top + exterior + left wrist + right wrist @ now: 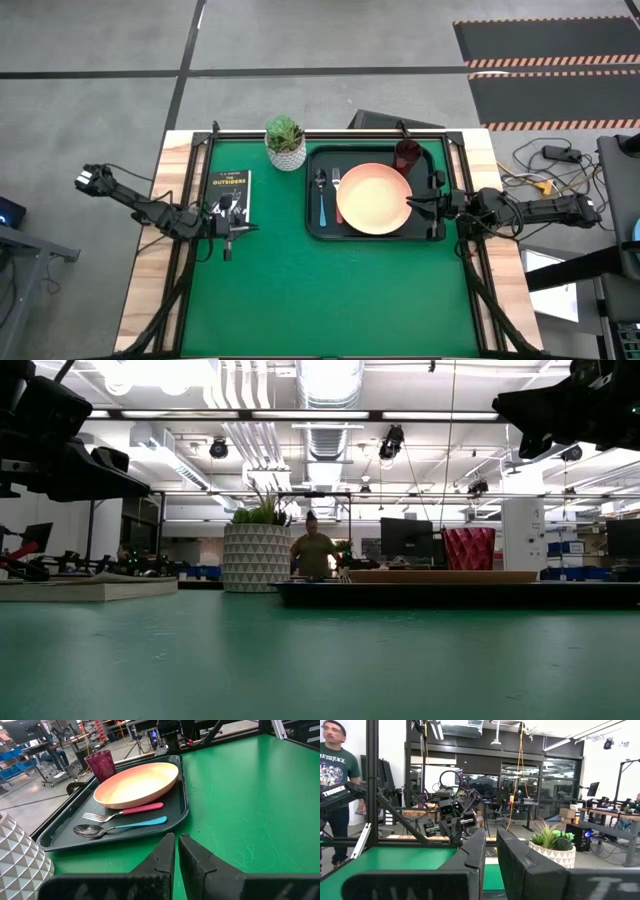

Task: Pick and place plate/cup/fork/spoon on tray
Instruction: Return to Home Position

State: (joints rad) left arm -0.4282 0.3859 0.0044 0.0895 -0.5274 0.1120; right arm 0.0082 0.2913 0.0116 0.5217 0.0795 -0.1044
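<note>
The black tray lies at the table's far right. On it lie the salmon-orange plate, the maroon cup at the far right corner, and the pink-handled fork and the blue-handled spoon side by side left of the plate. All show in the left wrist view: plate, cup, fork, spoon, tray. My left gripper is shut and empty, left of the tray. My right gripper is shut and empty, raised by the plate's right edge.
A white pot with a green plant stands at the far edge, left of the tray. A small black book lies by my left gripper. Bare green mat fills the near half. A person stands beyond the table.
</note>
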